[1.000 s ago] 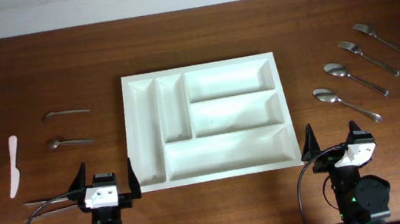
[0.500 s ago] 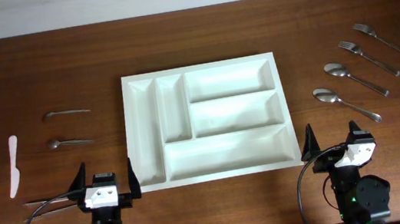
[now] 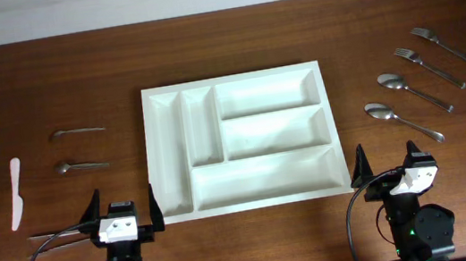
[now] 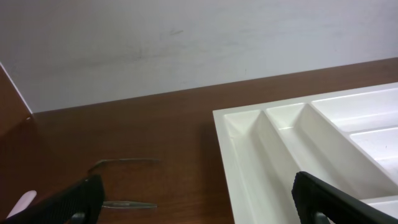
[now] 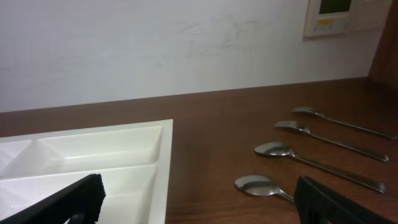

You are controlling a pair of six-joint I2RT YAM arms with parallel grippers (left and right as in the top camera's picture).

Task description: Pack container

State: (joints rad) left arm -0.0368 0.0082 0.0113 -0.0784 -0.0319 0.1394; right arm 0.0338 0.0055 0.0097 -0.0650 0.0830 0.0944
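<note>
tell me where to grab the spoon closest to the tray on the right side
Mid-handle, from straight above with the right gripper. The near spoon lies flat, bowl toward the container, thin handle slanting away rightward; turn the open jaws across it.

A dark reddish-brown wooden table (image 3: 45, 74) stands against a plain white wall (image 4: 186, 43) under soft, even light, with a small pale control panel (image 5: 336, 17) mounted high on the wall.

Four spoons (image 3: 389, 82), two forks (image 3: 432, 69) (one knife (image 3: 16, 193))
</note>
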